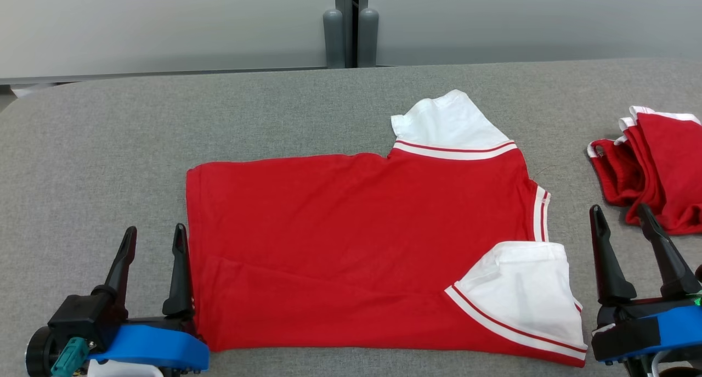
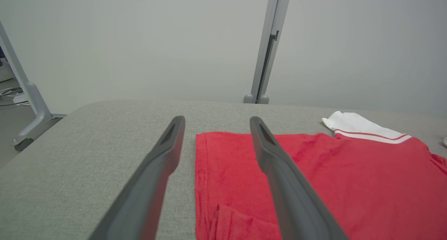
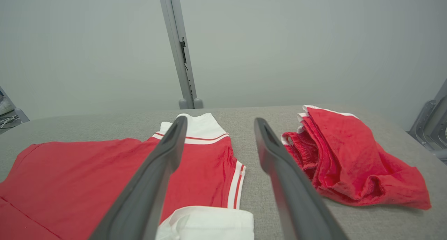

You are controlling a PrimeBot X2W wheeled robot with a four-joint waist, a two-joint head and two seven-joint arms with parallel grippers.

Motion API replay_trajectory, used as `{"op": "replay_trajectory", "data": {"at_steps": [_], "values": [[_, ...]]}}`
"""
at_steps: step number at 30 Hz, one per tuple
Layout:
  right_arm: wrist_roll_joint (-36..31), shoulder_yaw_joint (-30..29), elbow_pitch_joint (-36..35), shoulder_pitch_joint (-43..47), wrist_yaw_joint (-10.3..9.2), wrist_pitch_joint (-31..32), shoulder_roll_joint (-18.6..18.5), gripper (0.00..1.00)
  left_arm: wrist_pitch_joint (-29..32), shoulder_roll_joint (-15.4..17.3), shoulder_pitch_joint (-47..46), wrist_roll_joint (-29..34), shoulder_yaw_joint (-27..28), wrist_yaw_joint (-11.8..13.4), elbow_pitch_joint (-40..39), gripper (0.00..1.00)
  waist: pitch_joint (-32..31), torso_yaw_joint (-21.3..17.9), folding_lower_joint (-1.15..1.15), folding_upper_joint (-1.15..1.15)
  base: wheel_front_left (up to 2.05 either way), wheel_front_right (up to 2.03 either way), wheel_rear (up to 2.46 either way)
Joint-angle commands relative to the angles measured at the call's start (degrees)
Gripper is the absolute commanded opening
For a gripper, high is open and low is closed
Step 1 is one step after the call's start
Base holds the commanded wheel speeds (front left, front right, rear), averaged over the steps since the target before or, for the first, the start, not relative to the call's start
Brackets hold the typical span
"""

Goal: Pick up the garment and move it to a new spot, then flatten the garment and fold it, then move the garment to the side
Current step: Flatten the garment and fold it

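Two grippers spread wide, gripping nothing: left gripper at the hem of the red shirt, right gripper between it and a crumpled red garment. Shirt lying flat on the grey table.

You're looking at a grey fabric-covered table. The red shirt with white sleeves lies flat mid-table, collar end to the right. A second red garment, bunched, sits at the right edge, apart from the shirt.

Red garment with white striped sleeves on grey table.
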Motion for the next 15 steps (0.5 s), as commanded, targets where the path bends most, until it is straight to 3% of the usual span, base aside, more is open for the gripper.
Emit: {"op": "replay_trajectory", "data": {"at_steps": [1,8,15], "values": [[-0.2,-0.3,-0.5,-0.7,0.01,0.2,-0.3,1.00,0.1,0.2,0.3,-0.3,0.3,0.1,0.0,1.00,0.2,0.1,0.00,-0.01,0.00,0.00,0.00],[0.1,-0.4,-1.1,-1.6,0.01,0.2,-0.1,1.00,3.6,1.3,-4.1,-2.4,0.4,-2.2,1.0,1.00,2.3,0.4,0.00,-0.01,0.00,0.00,0.00],[0.5,0.9,-0.8,-3.7,0.01,-0.5,0.1,1.00,14.4,3.6,-16.8,-8.3,0.2,-9.3,9.3,1.00,6.7,-1.3,0.00,-0.01,0.00,0.00,0.00]]}}
